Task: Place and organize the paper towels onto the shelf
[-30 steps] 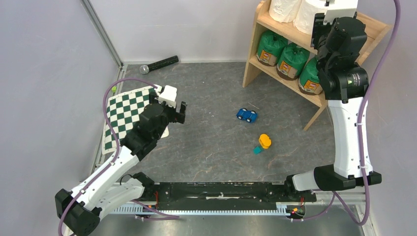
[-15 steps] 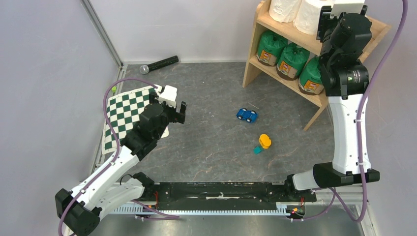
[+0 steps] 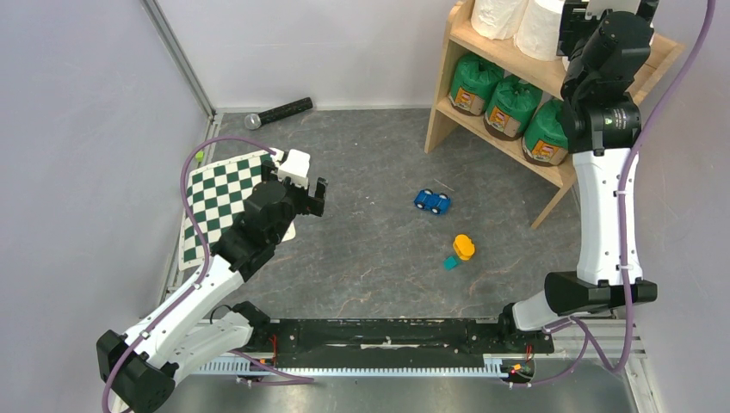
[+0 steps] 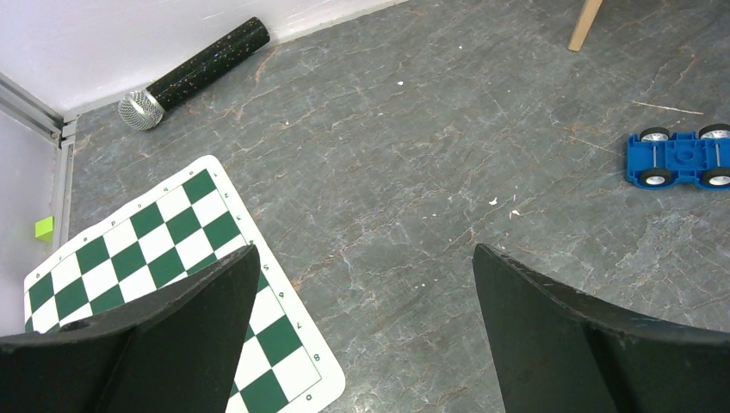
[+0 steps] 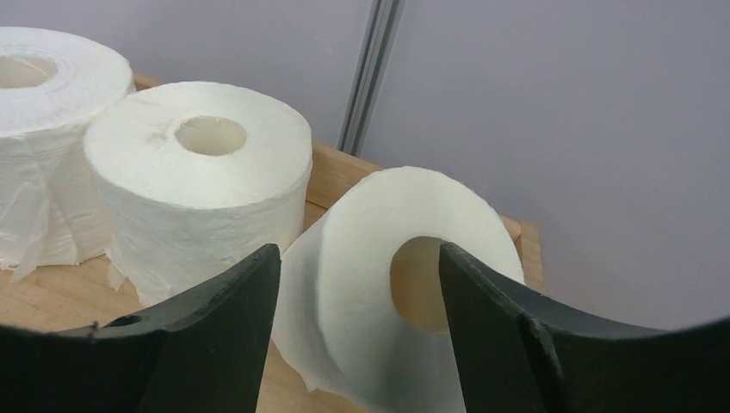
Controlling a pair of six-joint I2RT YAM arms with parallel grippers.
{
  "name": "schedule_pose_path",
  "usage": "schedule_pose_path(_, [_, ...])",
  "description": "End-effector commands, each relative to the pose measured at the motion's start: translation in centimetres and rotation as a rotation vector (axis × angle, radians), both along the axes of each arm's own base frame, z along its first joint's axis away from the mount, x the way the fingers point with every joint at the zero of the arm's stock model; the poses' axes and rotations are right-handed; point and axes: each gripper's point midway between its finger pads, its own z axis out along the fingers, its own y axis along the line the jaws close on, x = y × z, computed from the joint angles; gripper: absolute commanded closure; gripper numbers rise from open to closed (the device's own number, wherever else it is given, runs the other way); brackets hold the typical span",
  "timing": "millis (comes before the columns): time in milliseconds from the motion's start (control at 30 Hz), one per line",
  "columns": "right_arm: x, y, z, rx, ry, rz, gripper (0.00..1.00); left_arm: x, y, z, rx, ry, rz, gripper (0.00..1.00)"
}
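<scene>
Right arm raised and drawn toward the back of the shelf (image 3: pixel 448 60) since the earlier top view, its wrist now at the upper edge of the picture; left arm and all loose objects unchanged. Right gripper (image 5: pixel 360 258): jaws parted, framing a bare white roll (image 5: pixel 379 215) that leans tilted on the upper tier with its hollow core turned toward the camera; the roll looks wider than the gap and lies beyond the fingertips, so it is not clamped. Beside it on the same board stand two more bare rolls, upright, the nearer (image 5: pixel 202 172) just beside the tilted one, the farther (image 5: pixel 34 103) at the left. On the lower tier three green-wrapped rolls (image 3: pixel 510 105) sit in a row. Left gripper (image 4: pixel 366 258): spread wide, nothing between its fingers, hanging over the grey floor at the edge of the checkerboard mat (image 3: pixel 219 194). A microphone (image 3: pixel 278 112) lies by the back wall; a blue toy car (image 3: pixel 432 201) and an orange piece (image 3: pixel 463 247) lie mid-floor.
</scene>
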Motion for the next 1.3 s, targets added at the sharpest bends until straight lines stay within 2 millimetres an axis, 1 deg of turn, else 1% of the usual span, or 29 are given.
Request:
schedule_pose_path(0, [-0.3, 0.4, 3.1, -0.022, -0.095, 0.04, 0.26, 0.1, -0.3, 1.0, -0.042, -0.034, 0.002, 0.01])
schedule_pose_path(33, [-0.4, 0.5, 3.6, -0.024, -0.113, 0.047, 0.23, 0.1, -0.3, 1.1, -0.043, -0.035, 0.001, 0.01])
schedule_pose_path(167, [-1.2, 1.1, 5.2, -0.035, -0.17, 0.082, 0.21, 0.0, -0.3, 1.2, -0.046, -0.037, 0.001, 0.01])
schedule_pose_path(233, [-1.8, 1.3, 5.7, -0.049, -0.187, 0.097, 0.21, 0.0, -0.3, 1.2, -0.049, -0.038, 0.0, 0.01])
schedule_pose_path(267, [-2.1, 1.4, 6.0, -0.056, -0.2, 0.106, 0.15, 0.0, -0.3, 1.3, -0.049, -0.038, -0.001, 0.01])
schedule_pose_path(300, [-2.2, 1.7, 6.0, -0.069, -0.201, 0.12, 0.14, 0.0, -0.3, 1.2, -0.05, -0.038, -0.002, 0.01])
schedule_pose_path(333, [-2.4, 2.0, 6.2, -0.079, -0.212, 0.142, 0.1, 0.0, -0.3, 1.3, -0.052, -0.039, -0.003, 0.01])
schedule_pose_path(400, [-2.8, 2.5, 6.3, -0.088, -0.22, 0.169, 0.09, 0.0, -0.4, 1.3, -0.056, -0.038, -0.006, 0.01])
schedule_pose_path(467, [-2.9, 2.5, 6.0, -0.083, -0.214, 0.17, 0.09, -0.1, -0.5, 1.3, -0.058, -0.037, -0.01, 0.01])
schedule_pose_path(600, [-3.2, 2.3, 4.4, -0.056, -0.186, 0.165, 0.1, -0.1, -0.5, 1.5, -0.062, -0.04, -0.01, 0.01])
schedule_pose_path(667, [-3.7, 2.3, 3.7, -0.033, -0.177, 0.168, 0.1, -0.1, -0.5, 1.5, -0.062, -0.04, -0.01, 0.01])
schedule_pose_path(767, [-5.2, 2.7, 2.9, -0.003, -0.182, 0.19, 0.11, -0.2, -0.5, 1.6, -0.069, -0.041, -0.011, 0.01])
schedule_pose_path(833, [-6.3, 3.1, 2.0, 0.004, -0.184, 0.219, 0.1, -0.2, -0.6, 1.7, -0.075, -0.042, -0.012, 0.01])
schedule_pose_path(867, [-7.2, 3.3, 1.9, 0.003, -0.198, 0.234, 0.1, -0.2, -0.6, 1.8, -0.078, -0.044, -0.012, 0.01])
schedule_pose_path(900, [-7.8, 3.6, 1.3, 0.001, -0.203, 0.25, 0.08, -0.1, -0.7, 2.1, -0.082, -0.049, -0.015, 0.01])
schedule_pose_path(1000, [-10.5, 4.5, 0.5, -0.015, -0.264, 0.306, 0.02, 0.1, -0.7, 3.6, -0.092, -0.076, -0.012, 0.01])
schedule_pose_path(1067, [-12.4, 4.9, -0.3, -0.029, -0.307, 0.335, 0.02, 0.4, -0.8, 5.2, -0.103, -0.112, -0.014, 0.01])
schedule_pose_path(1100, [-13.3, 5.0, -1.2, -0.037, -0.316, 0.344, 0.02, 0.6, -0.9, 5.9, -0.103, -0.131, -0.015, 0.01])
schedule_pose_path(1133, [-13.7, 5.0, -2.3, -0.041, -0.309, 0.344, 0.02, 0.8, -1.0, 6.5, -0.105, -0.151, -0.015, 0.01])
schedule_pose_path(1167, [-14.6, 4.9, -2.9, -0.042, -0.324, 0.34, 0.02, 1.0, -1.0, 7.3, -0.106, -0.171, -0.014, 0.01])
schedule_pose_path(1233, [-15.5, 4.9, -5.4, -0.044, -0.306, 0.344, 0.02, 1.4, -1.0, 8.3, -0.093, -0.193, -0.011, 0.01])
schedule_pose_path(1267, [-16.3, 4.9, -6.2, -0.042, -0.308, 0.344, 0.02, 1.6, -1.1, 8.7, -0.086, -0.201, -0.011, 0.01])
